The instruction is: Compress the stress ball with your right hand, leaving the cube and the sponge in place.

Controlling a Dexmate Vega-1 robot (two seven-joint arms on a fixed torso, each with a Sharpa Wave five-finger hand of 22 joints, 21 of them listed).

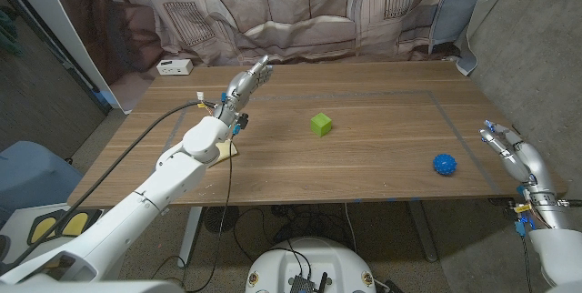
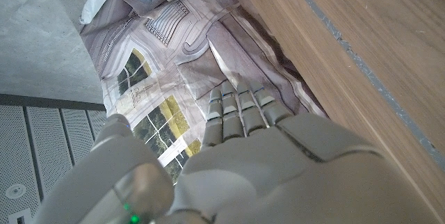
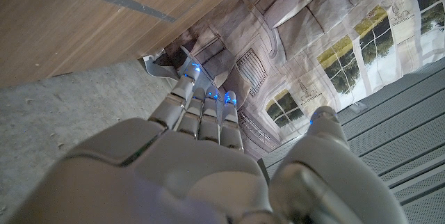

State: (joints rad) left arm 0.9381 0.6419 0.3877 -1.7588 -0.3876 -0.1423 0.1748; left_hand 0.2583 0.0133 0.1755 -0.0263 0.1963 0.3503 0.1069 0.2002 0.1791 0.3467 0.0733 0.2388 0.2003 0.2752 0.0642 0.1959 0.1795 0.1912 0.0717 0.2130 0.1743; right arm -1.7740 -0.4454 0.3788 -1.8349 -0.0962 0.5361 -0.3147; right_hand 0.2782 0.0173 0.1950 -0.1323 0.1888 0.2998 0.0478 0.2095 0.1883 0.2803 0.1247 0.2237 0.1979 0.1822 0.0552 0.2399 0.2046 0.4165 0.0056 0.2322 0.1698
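Note:
A blue spiky stress ball [image 1: 443, 164] lies on the wooden table [image 1: 382, 120] near its right front corner. A green cube [image 1: 320, 125] sits at the middle. A pale yellow sponge [image 1: 227, 151] peeks out from under my left forearm. My right hand [image 1: 506, 142] hovers at the table's right edge, right of the ball and apart from it, fingers extended and holding nothing; the right wrist view shows its fingers [image 3: 201, 113] straight. My left hand [image 1: 247, 81] is raised over the table's left part, fingers straight, holding nothing. Its fingers [image 2: 240, 109] point toward the backdrop.
A small white box [image 1: 175, 67] sits at the table's back left corner. A printed cloth backdrop [image 1: 300, 11] hangs behind the table. A grey wall [image 1: 536, 47] stands close on the right. Tape lines [image 1: 455, 125] mark the tabletop.

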